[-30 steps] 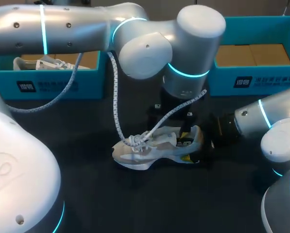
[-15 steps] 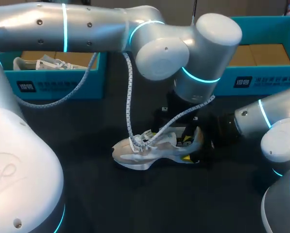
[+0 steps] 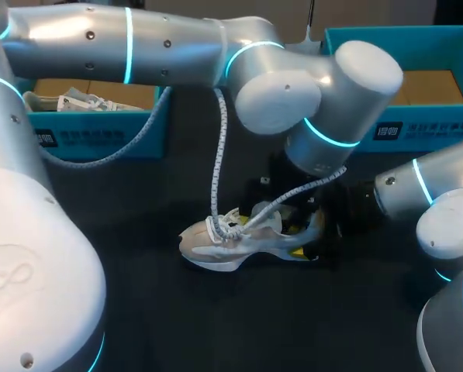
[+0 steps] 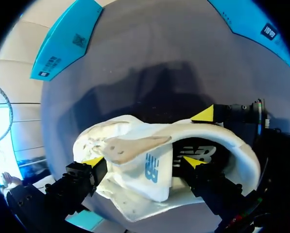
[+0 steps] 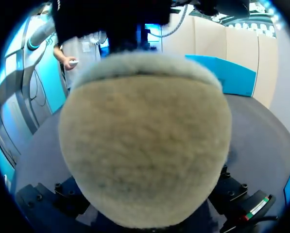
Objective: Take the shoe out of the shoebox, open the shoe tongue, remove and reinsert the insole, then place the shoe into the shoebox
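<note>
A white and grey shoe (image 3: 231, 242) stands upright on the black table, toe pointing left. My left arm reaches across from the left, its wrist directly over the shoe's opening. My left gripper (image 4: 142, 161) is open and straddles the raised tongue (image 4: 147, 167); one yellow tip lies at the laces, the other inside the opening. My right gripper (image 3: 328, 231) comes in from the right and is shut on the heel (image 5: 145, 141), which sits between its dark fingers (image 5: 52, 199). One of its yellow fingertips (image 4: 203, 114) shows outside the collar.
A teal shoebox (image 3: 99, 136) at the back left holds a second white shoe (image 3: 68, 101). Another teal shoebox (image 3: 440, 128) stands at the back right with brown card inside. A braided cable (image 3: 215, 163) hangs from the left arm down to the shoe.
My left arm's wrist has come down slightly nearer to the shoe, with the cable following. The shoe and the right arm have stayed put.
</note>
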